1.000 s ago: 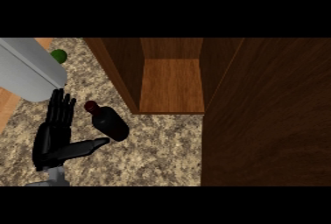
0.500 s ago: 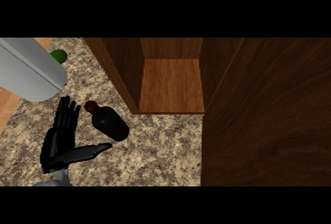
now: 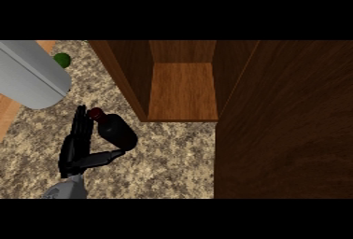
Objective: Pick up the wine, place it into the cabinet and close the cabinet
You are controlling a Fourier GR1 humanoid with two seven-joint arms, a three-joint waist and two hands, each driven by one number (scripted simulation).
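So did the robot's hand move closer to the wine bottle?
Yes. The left hand has slid right across the counter, toward the cabinet, and turned edge-on; its thumb now touches the wine bottle, which hasn't moved.

Speckled granite worktop, pale wood strip along its left edge, grey rounded appliance at the far-left corner, small green object just beside it.

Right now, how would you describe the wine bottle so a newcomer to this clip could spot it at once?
Start at the open wooden cabinet on the speckled counter and look just left of its lower front corner. There stands the wine bottle, nearly black with a dark red cap, beside the left hand, whose thumb reaches under it. Nothing else nearby is dark and bottle-shaped.
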